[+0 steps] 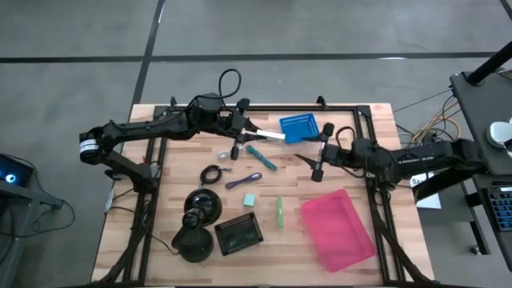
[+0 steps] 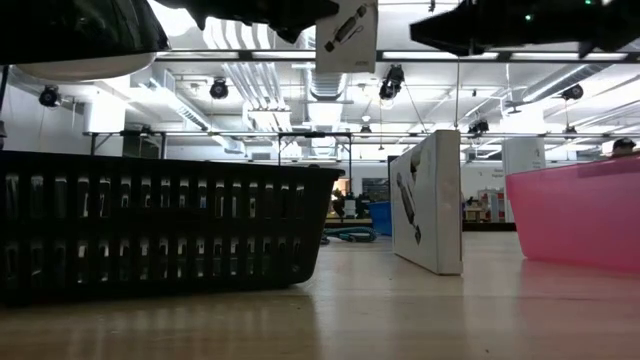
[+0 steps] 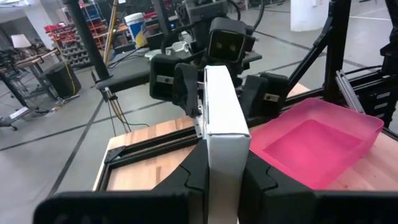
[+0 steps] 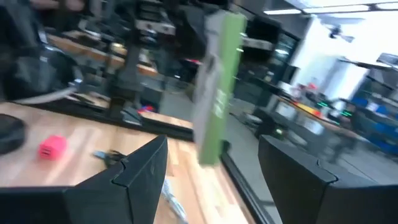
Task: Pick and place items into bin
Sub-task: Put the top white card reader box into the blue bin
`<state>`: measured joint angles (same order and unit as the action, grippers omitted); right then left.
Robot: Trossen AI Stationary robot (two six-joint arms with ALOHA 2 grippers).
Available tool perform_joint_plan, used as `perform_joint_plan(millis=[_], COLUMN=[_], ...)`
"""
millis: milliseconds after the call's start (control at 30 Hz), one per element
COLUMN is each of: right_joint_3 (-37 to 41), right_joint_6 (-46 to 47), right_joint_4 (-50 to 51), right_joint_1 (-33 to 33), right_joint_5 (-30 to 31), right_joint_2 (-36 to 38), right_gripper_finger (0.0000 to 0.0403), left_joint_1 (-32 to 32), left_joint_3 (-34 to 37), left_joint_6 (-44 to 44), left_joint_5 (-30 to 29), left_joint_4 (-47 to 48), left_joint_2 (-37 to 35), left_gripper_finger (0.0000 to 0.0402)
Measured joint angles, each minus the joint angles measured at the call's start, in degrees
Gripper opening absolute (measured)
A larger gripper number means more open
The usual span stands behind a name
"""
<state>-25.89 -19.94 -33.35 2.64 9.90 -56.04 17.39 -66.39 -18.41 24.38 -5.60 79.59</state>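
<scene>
Left gripper [image 1: 254, 133] clamps the white packet [image 1: 270, 134] above the table [image 1: 352, 264].

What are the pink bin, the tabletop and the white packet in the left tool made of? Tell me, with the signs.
Pink bin: looks like translucent plastic, glossy, light passing through its walls. Tabletop: wood, butcher-block style, with visible pale strips. White packet, clamped in the left tool: probably matte cardboard, judging by its flat faces and crisp folded edges.

— Off-task on the wooden table [image 1: 160, 240]?
— Two black domes, touching, toward seven o'clock: upper dome [image 1: 202, 204], lower dome [image 1: 194, 242].
— Beside them?
— Black basket [image 1: 238, 234], just at three o'clock of the lower dome.
— Elsewhere?
— Blue basket with holes, toward twelve o'clock.
</scene>
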Motion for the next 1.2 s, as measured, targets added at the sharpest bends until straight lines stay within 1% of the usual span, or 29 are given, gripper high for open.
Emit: perform_joint_plan(millis=[267, 433, 500, 800, 1000, 1200], right_joint_3=[-5.9, -8.0, -8.8, -9.8, -9.8, -10.1], right_joint_6=[-0.2, -0.2, -0.2, -0.1, -0.1, -0.2], right_joint_4=[0.0, 0.1, 0.1, 0.1, 0.1, 0.0], right_joint_1=[3.4, 4.7, 5.1, 7.1, 7.4, 7.6], right_joint_5=[-1.4, -5.3, -5.7, -6.1, -8.6, -8.9], right_joint_2=[-7.4, -10.1, -10.9, -12.3, -12.3, -12.3], right_gripper_finger=[0.0238, 0.0238, 0.0238, 0.0238, 0.0237, 0.0237], left_joint_1=[-0.4, -0.5, -0.5, -0.7, -0.7, -0.7], left_joint_3=[0.0, 0.0, 0.0, 0.0, -0.1, -0.1], left_joint_6=[-0.1, -0.6, -1.1, -1.8, -1.8, -1.8], left_joint_5=[0.0, 0.1, 0.1, 0.4, 1.0, 1.1], left_joint_4=[0.0, -0.7, -1.1, -1.8, -3.5, -3.5], left_joint_2=[0.0, 0.0, 0.0, 0.0, 0.0, 0.0], left_gripper_finger=[0.0023, 0.0025, 0.0024, 0.0023, 0.0023, 0.0023])
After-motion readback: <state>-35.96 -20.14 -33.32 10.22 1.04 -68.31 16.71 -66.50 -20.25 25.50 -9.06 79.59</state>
